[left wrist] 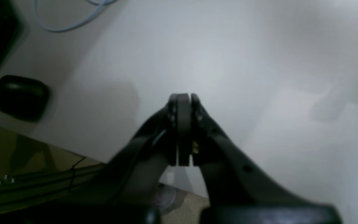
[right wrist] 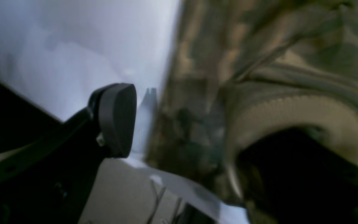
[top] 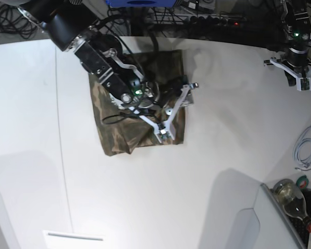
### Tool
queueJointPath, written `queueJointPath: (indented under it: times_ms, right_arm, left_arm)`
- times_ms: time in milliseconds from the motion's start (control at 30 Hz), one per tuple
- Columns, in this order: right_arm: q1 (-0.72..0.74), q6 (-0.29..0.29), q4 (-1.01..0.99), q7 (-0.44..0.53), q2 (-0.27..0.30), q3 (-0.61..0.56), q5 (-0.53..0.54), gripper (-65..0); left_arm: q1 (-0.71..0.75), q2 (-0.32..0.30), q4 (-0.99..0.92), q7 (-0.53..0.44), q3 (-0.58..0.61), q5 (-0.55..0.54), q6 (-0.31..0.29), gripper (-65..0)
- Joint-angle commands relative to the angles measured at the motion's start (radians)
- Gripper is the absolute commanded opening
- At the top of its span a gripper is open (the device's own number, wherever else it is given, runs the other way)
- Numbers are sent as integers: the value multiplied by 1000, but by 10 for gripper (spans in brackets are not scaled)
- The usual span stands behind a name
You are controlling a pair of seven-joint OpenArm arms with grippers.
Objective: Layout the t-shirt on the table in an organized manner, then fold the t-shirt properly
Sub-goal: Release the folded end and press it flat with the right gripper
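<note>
The camouflage t-shirt (top: pixel 127 127) lies in a folded, rumpled block on the white table (top: pixel 233 135), towards the far middle. My right gripper (top: pixel 177 110) hangs over the shirt's right edge, open, its black fingers spread wide. In the right wrist view one black pad (right wrist: pixel 117 119) stands over bare table (right wrist: pixel 57 46). The t-shirt (right wrist: pixel 259 56) with its tan ribbed collar fills the space towards the other finger, which is lost in the dark. My left gripper (top: pixel 294 72) is at the far right, away from the shirt. Its jaws (left wrist: pixel 184 102) are shut on nothing above the table (left wrist: pixel 259 62).
A thin dark seam (top: pixel 62 135) crosses the tabletop on the left. A white cable (top: pixel 306 148) lies on the table near its right edge, and a bottle (top: pixel 290 194) lies off that edge. Two black objects (left wrist: pixel 20 98) and a pale blue cable (left wrist: pixel 67 26) sit near my left gripper. Cables run behind the table.
</note>
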Motion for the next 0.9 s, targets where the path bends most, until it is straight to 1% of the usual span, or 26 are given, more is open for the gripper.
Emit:
queueJointPath:
  times_ms: [0, 133, 233, 333, 433, 500, 533, 567, 633, 667, 700, 767, 867]
  right_arm:
    - [18, 1, 1, 14, -16, -4, 6, -225]
    - [33, 1, -37, 22, -31, -64, 6, -225]
    - [35, 1, -37, 78, -34, -105, 6, -225]
    - [46, 1, -32, 97, -34, -137, 6, -225]
    - [49, 1, 55, 95, -24, -177, 6, -225]
    - [46, 0, 164, 82, 18, -191, 6, -227]
    - [43, -8, 235, 57, 41, -190, 6, -227]
    - [37, -40, 294, 28, 75, -190, 6, -227]
    - [30, -144, 393, -10, 140, -176, 8, -230]
    - [23, -193, 419, -17, 173, -165, 9, -248]
    - [12, -215, 422, -17, 200, -154, 9, -287]
    - [-3, -196, 387, 3, 226, -117, 9, -404]
    - [-46, -158, 281, 66, 226, -70, 9, -644]
  left_arm:
    - [4, -15, 16, -20, -6, 0, 6, -650]
    - [1, -13, 16, -20, -6, 1, 6, -650]
    - [-4, -15, 14, -20, -6, 1, 6, -650]
    - [-7, -16, 8, -22, -6, 1, 6, -650]
    - [-7, -16, 6, -23, -8, 1, 6, -650]
    - [-7, -18, 5, -25, -10, 1, 6, -650]
    - [-7, -22, 5, -25, -10, 1, 6, -650]
    - [-7, -32, 5, -27, -10, 1, 6, -650]
    - [-3, -39, 3, -27, -10, 1, 6, -650]
    - [-1, -44, 2, -27, -16, 0, 6, -650]
    - [1, -44, -4, -27, -33, -5, 6, -650]
    - [-7, -39, -17, -27, -65, -3, 6, -650]
    - [-7, -39, -24, -28, -77, -6, 4, -650]
